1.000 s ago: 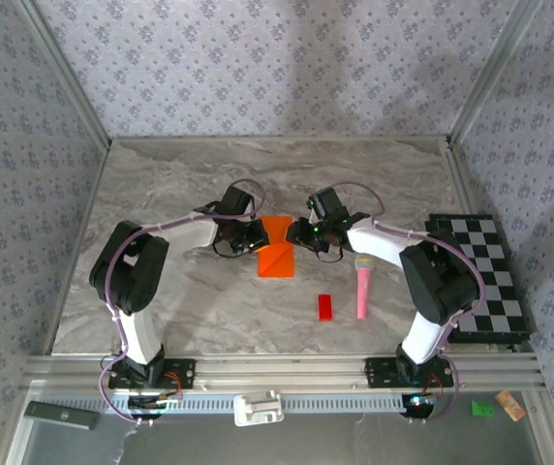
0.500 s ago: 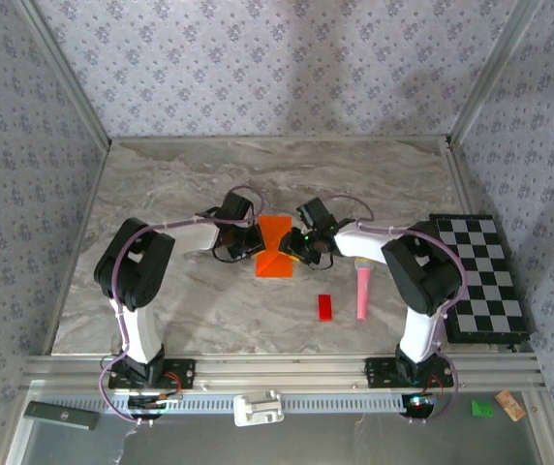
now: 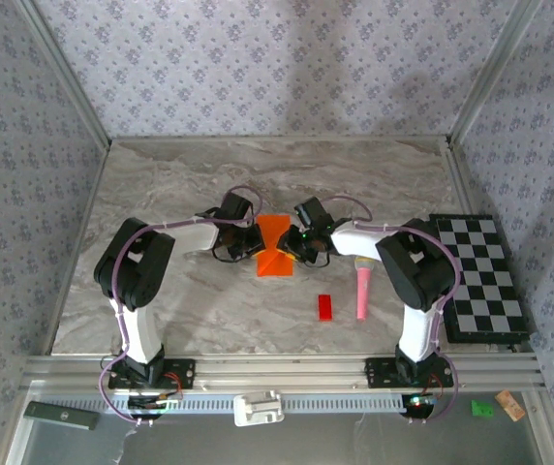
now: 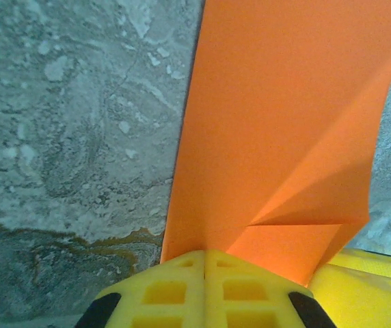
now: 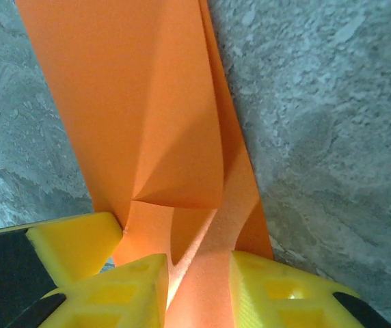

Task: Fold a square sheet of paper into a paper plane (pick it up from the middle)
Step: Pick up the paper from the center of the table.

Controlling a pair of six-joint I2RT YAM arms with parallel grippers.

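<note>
Open over the square sheet of paper [image 3: 275, 231], mid-frame on the tabletop [image 3: 170, 184], is the right end effector [image 3: 294, 246]; the left end effector [image 3: 256, 242] is clenched, touching the sheet's edge.

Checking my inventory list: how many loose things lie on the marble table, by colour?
Orange creased paper sheet: 1
Small red rectangular block: 1
Pink toy microphone: 1
Black-and-white checkered board: 1
Total: 4

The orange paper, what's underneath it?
The grey marbled table shows around the orange paper; the patch beneath is covered. The left claw is shut at its edge and the right claw is open over it.
</note>
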